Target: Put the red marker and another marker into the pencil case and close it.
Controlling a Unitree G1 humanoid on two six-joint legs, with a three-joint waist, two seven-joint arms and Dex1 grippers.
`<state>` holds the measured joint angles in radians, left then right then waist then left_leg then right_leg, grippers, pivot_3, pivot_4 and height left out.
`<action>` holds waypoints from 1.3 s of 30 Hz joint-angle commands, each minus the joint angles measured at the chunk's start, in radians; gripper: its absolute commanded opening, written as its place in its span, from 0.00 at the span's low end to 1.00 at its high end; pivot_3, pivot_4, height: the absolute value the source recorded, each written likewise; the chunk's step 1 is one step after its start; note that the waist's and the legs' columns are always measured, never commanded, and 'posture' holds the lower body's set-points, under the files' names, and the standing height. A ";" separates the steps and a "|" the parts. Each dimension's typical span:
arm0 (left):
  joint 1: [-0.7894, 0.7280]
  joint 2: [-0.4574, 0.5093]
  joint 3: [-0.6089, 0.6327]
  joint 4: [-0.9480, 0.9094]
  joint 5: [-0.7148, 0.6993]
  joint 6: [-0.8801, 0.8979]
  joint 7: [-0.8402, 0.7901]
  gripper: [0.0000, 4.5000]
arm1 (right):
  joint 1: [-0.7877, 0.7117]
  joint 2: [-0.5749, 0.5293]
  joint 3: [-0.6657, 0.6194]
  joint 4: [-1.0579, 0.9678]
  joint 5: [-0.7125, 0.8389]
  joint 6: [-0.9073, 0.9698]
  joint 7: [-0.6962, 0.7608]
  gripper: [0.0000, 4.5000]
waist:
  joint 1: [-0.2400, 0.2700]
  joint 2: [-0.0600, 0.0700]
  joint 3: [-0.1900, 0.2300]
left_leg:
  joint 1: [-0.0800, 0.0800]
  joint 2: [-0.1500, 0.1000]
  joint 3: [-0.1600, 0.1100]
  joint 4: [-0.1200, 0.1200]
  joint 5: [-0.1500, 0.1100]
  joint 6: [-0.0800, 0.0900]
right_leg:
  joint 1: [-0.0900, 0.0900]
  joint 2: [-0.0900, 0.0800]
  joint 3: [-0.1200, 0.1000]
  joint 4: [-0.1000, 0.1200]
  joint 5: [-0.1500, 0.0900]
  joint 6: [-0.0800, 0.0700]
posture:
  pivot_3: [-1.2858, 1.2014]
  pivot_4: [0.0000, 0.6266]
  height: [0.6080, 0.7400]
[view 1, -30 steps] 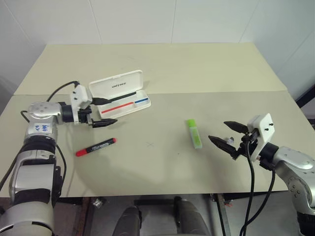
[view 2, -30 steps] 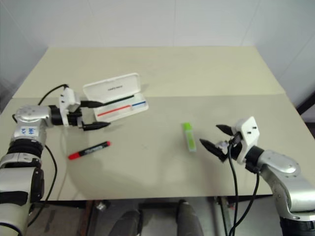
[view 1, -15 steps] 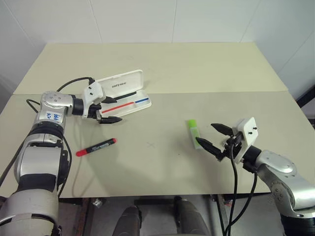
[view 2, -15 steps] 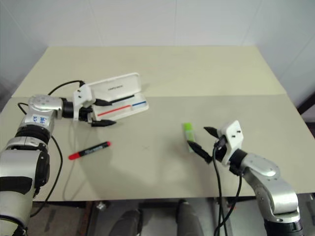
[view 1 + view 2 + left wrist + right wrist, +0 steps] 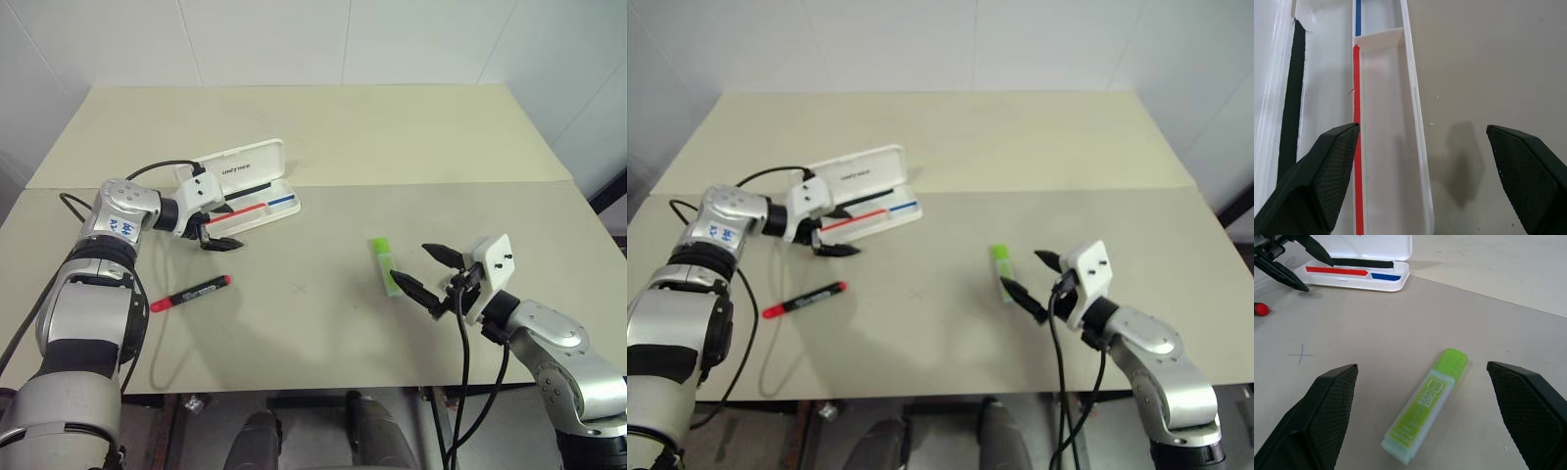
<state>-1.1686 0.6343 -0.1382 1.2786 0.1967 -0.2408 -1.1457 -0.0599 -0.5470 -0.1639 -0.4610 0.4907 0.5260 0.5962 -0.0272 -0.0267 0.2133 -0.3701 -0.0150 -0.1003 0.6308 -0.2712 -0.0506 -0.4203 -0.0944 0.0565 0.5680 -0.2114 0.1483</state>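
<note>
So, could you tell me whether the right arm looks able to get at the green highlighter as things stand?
Probably yes. The right gripper stands open beside the green highlighter, which lies alone on bare table, with nothing between it and the fingers.

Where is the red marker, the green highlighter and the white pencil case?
red marker (image 5: 191, 293), left eye view, middle of its black barrel
green highlighter (image 5: 1422, 407), right wrist view, middle of its body
pencil case (image 5: 240, 167), left eye view, on its open lid

Red marker (image 5: 1259, 309) cut by edge
</note>
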 commanded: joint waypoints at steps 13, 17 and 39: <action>-0.068 -0.025 -0.059 0.037 0.107 0.073 0.110 0.64 | -0.052 -0.018 -0.009 0.024 0.004 -0.015 0.019 1.00 | -0.001 0.000 0.000 | 0.001 0.000 0.000 0.001 0.002 0.002 | 0.000 0.001 0.000 -0.001 0.000 -0.001 | 0.52 0.24 1.00; -0.073 -0.033 -0.063 0.038 0.115 0.078 0.114 0.34 | -0.062 -0.020 -0.007 0.034 0.002 -0.015 0.025 1.00 | 0.000 0.000 0.000 | 0.001 0.000 0.000 0.001 0.002 0.002 | 0.000 0.000 0.001 -0.001 0.000 -0.001 | 0.52 0.24 1.00; -0.089 -0.015 0.043 -0.060 -0.027 -0.115 -0.128 0.01 | -0.079 -0.062 -0.037 0.064 0.004 -0.018 0.075 1.00 | 0.001 0.000 0.000 | -0.001 0.000 0.000 0.000 0.001 0.001 | 0.000 0.000 0.001 0.000 0.001 0.001 | 0.52 0.24 1.00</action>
<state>-1.2262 0.6020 -0.1306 1.2688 0.2223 -0.3195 -1.2265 -0.1424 -0.5886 -0.1641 -0.3841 0.4837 0.5258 0.6598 -0.0258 -0.0271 0.2135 -0.3710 -0.0155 -0.1001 0.6311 -0.2705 -0.0497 -0.4202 -0.0946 0.0570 0.5676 -0.2107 0.1490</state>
